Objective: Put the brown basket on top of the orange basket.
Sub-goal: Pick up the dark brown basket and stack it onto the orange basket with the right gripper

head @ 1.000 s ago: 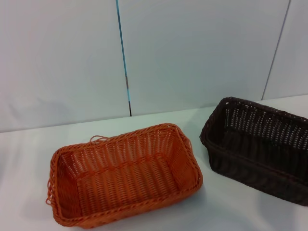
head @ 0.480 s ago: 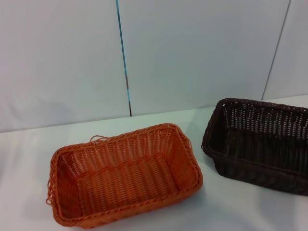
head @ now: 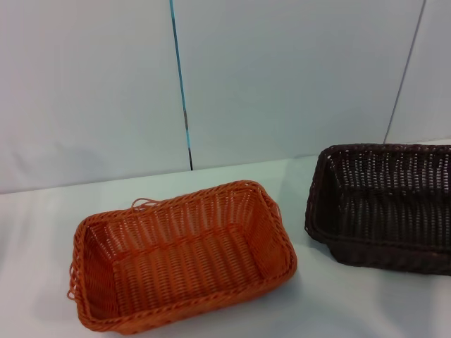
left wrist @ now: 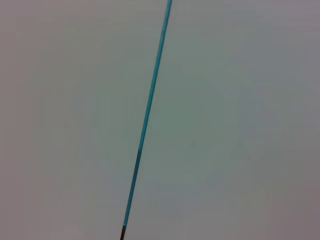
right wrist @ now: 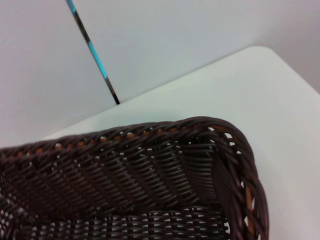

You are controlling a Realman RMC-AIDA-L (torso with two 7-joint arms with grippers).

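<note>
Two baskets on one white table (head: 35, 232): one orange basket (head: 183, 257), one brown basket (head: 384, 204); no other objects in view.

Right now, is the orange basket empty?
Empty: the orange basket shows only bare woven floor; the brown basket sits apart, beside it.

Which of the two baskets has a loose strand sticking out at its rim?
The orange basket, on the robot's left of the white table. A loop of strand pokes up at its far rim; the brown basket shows a tidy rim.
</note>
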